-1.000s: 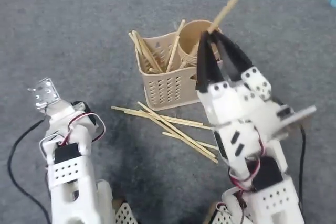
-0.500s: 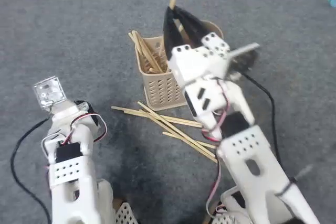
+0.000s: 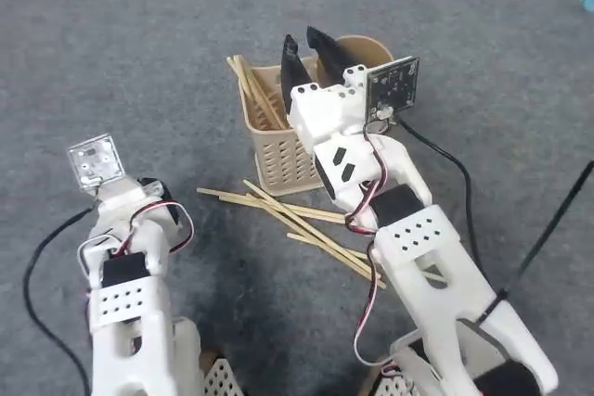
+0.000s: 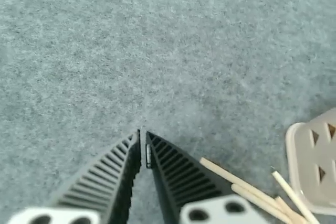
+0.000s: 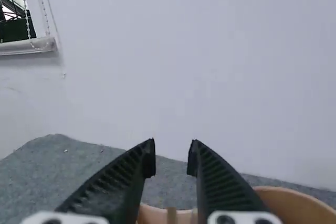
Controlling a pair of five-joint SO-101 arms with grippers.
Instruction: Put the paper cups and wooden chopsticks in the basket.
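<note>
Apparently the right claw hangs above the basket with its sides apart and nothing held, so I judge a drop-off step is at its end; the paper cup and some chopsticks are inside the basket. Next it should go down to the loose chopsticks lying crossed on the table just before the basket and pinch one across its thin body, while the left claw rests pressed together near them.
</note>
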